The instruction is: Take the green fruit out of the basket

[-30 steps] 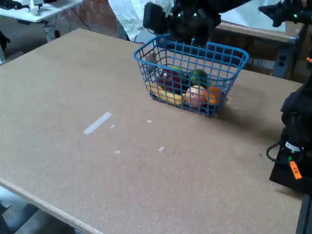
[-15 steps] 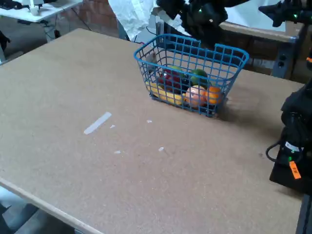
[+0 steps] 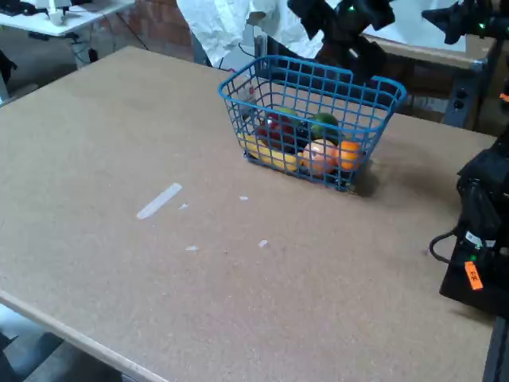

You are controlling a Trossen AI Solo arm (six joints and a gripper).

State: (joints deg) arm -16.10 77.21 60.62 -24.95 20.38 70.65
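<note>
The blue wire basket (image 3: 238, 99) stands on the far part of the brown table. The green fruit (image 3: 324, 125) lies inside it toward the back right, among a red fruit (image 3: 274, 129), a yellow one (image 3: 266, 153) and orange ones (image 3: 322, 157). My black arm (image 3: 343, 24) hangs above and behind the basket's far rim, at the top edge of the fixed view. It is a dark, blurred mass, so its fingers cannot be made out. Nothing shows in its hold.
A strip of pale tape (image 3: 159, 200) and small white scraps (image 3: 262, 243) lie on the table (image 3: 119, 278) in front of the basket. A black device with an orange tag (image 3: 477, 255) sits at the right edge. White cloth (image 3: 211, 24) hangs behind the table.
The arm has swung back and to the right, from over the basket's far rim to behind it. The basket and fruit have not moved.
</note>
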